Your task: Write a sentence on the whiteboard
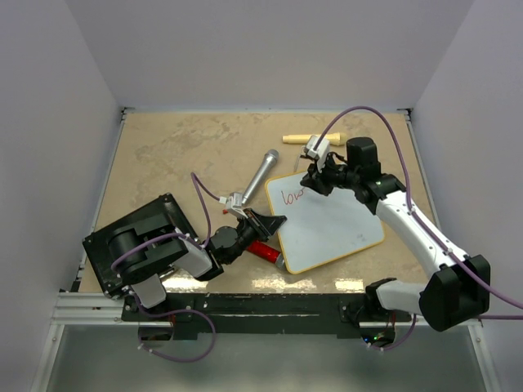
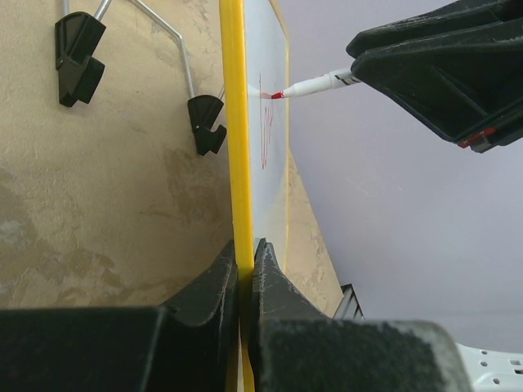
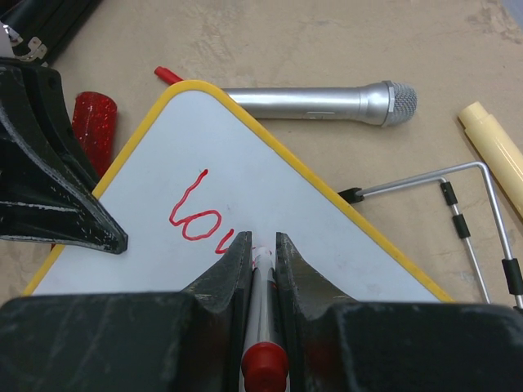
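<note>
The whiteboard (image 1: 335, 224), white with a yellow-looking frame, lies tilted on the table. Red handwritten letters "lov" (image 1: 292, 196) begin the sentence near its far left corner. My left gripper (image 1: 274, 222) is shut on the board's left edge; in the left wrist view the fingers (image 2: 245, 261) pinch the yellow frame (image 2: 233, 122). My right gripper (image 1: 315, 181) is shut on a red-capped marker (image 3: 263, 327). Its tip touches the board (image 3: 327, 237) just after the letters (image 3: 192, 216). The left wrist view shows the marker tip (image 2: 315, 84) on the board face.
A silver microphone (image 1: 260, 175) lies just beyond the board's far left corner. A cream cylinder (image 1: 310, 138) rests further back. A red glittery object (image 1: 263, 251) sits by the board's near left edge. A black flat box (image 1: 135, 241) is at the left. Wire feet (image 3: 466, 212) stick out behind the board.
</note>
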